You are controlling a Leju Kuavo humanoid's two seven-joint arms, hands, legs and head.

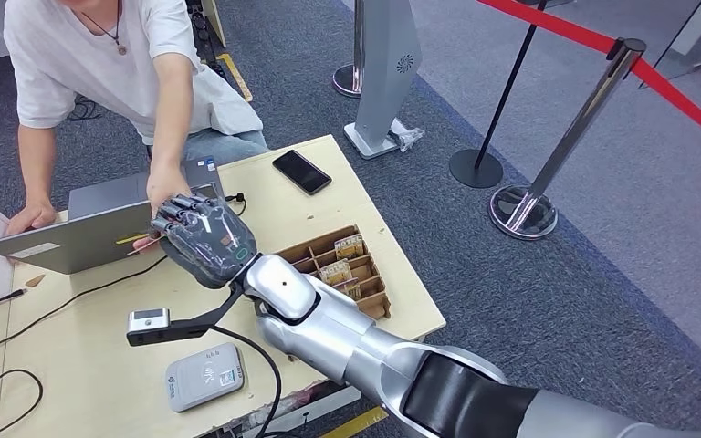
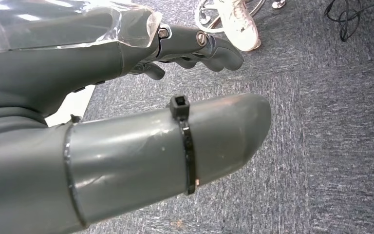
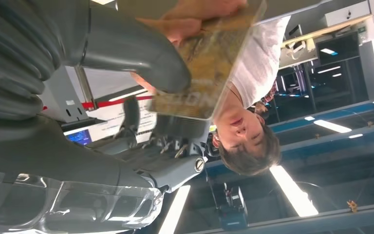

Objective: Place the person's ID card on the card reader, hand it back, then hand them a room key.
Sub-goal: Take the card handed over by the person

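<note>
From the head camera I see my right hand (image 1: 203, 239) raised over the wooden table (image 1: 82, 347), reaching toward the ten o'clock side, where a person in a white shirt (image 1: 100, 55) leans in over an open laptop (image 1: 82, 233). The person's hand (image 1: 166, 187) meets my fingers at the tips. In the right wrist camera, my thumb (image 3: 136, 53) presses a gold-toned room key card (image 3: 209, 63) against my fingers, so the hand is clamped on the card, and the person's fingers (image 3: 199, 12) grip its far end at the same time. On the table, the grey card reader (image 1: 204, 376) lies at about seven o'clock from my wrist, near the table's front edge. A wooden divided tray (image 1: 347, 265) holding more cards sits at three o'clock from my hand, and a black phone (image 1: 301, 171) lies beyond it at one o'clock. My left hand (image 2: 195, 46) hangs above grey carpet, its fingers held open with nothing in them.
</note>
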